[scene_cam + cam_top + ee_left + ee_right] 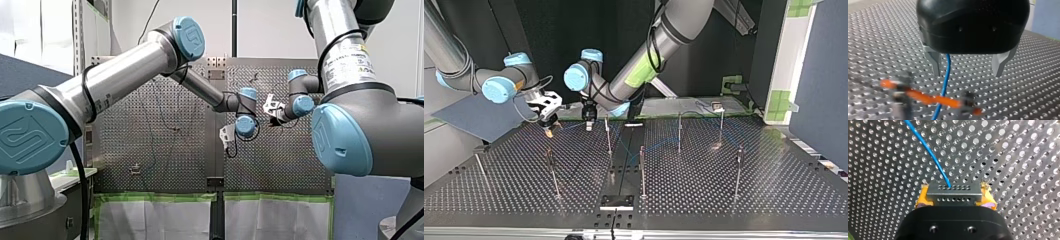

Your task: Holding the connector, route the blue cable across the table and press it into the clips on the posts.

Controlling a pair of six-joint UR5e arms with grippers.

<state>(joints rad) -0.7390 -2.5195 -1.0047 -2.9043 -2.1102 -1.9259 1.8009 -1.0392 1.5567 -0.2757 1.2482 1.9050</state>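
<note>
My right gripper (954, 201) has its yellow pads (923, 197) shut on a grey metal connector (953, 192) pierced with rows of small holes. The blue cable (928, 150) leaves the connector's far face and curves away over the perforated plate. My left gripper (968, 67) is open, with bare metal fingers (935, 62) wide apart. The blue cable (946, 75) hangs between them, close to one finger and touching neither. In the top view my right gripper (549, 129) and my left gripper (588, 122) stand close together at the far left of the table (774, 180).
Several thin posts stand on the plate, among them one post (608, 135) just beside my left gripper and another post (642, 170) at the middle. A blurred orange bar (930, 98) crosses ahead of my left gripper's fingers. A black block (617, 201) sits at the near edge.
</note>
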